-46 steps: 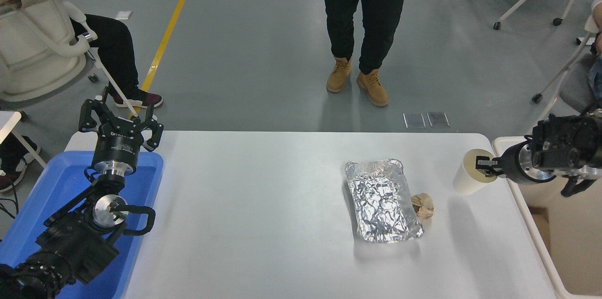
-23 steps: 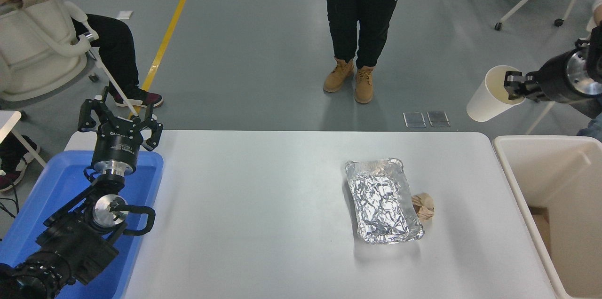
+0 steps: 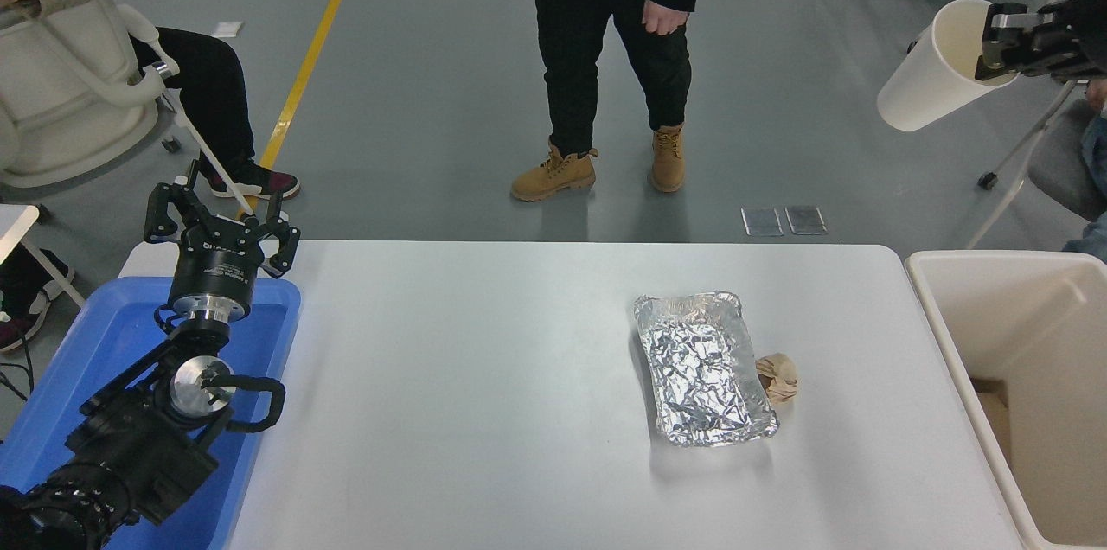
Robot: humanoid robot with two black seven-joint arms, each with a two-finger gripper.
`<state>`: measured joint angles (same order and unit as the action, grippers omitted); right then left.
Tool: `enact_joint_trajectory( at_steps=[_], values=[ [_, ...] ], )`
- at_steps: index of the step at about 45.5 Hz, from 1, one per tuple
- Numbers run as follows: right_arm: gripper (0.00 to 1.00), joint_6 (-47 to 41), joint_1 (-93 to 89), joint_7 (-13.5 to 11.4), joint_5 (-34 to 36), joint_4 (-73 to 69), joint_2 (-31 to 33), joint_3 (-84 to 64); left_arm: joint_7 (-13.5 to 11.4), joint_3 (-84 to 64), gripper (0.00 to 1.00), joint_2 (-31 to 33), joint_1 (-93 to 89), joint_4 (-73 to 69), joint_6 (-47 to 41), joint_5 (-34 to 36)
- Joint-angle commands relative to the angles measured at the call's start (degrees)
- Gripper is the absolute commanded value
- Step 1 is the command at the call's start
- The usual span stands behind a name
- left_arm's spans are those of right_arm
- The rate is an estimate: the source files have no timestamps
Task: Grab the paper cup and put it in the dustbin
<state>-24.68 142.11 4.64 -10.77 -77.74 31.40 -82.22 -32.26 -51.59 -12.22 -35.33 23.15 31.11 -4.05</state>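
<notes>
The cream-white paper cup (image 3: 938,66) hangs high at the upper right, tilted with its mouth toward the right. My right gripper (image 3: 995,44) is shut on its rim, one finger inside the mouth, and holds it well above the table. The beige dustbin (image 3: 930,286) stands at the table's right edge, below the cup and a little to its right; only part of it is in view. My left gripper (image 3: 220,226) is open and parked at the lower left over the blue tub.
A crumpled foil tray (image 3: 702,368) lies right of the table's middle with a brown paper wad (image 3: 777,377) against its right side. A blue plastic tub (image 3: 104,342) sits at the left edge. A person stands beyond the table's far side; another sits at the upper left.
My right gripper has lifted the paper cup from the table's right edge, up and to the right, high above the dustbin. The standing person has stepped left. The left arm has not moved.
</notes>
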Motion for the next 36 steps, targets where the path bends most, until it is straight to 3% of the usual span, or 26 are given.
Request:
enact_joint_trajectory(
  at_steps=[1, 10, 19, 36],
  values=[
    [0.00, -0.6, 1.2, -0.1, -0.4, -0.3, 0.3, -0.3, 0.0, 0.0, 0.99, 0.0, 0.0, 0.1, 0.0, 0.0],
    [0.00, 1.7, -6.1, -0.4, -0.5, 6.0, 2.9, -0.4, 0.0, 0.0, 0.99, 0.0, 0.0, 0.0, 0.0, 0.0],
    [0.00, 7.4, -22.6, -0.6, 0.5, 24.0, 6.5, 0.9, 0.0, 0.0, 0.99, 0.0, 0.0, 0.0, 0.0, 0.0],
    [0.00, 15.4, -58.3, -1.6, 13.8, 51.3, 7.9, 9.3, 0.0, 0.0, 0.99, 0.0, 0.0, 0.1, 0.0, 0.0]
  ],
)
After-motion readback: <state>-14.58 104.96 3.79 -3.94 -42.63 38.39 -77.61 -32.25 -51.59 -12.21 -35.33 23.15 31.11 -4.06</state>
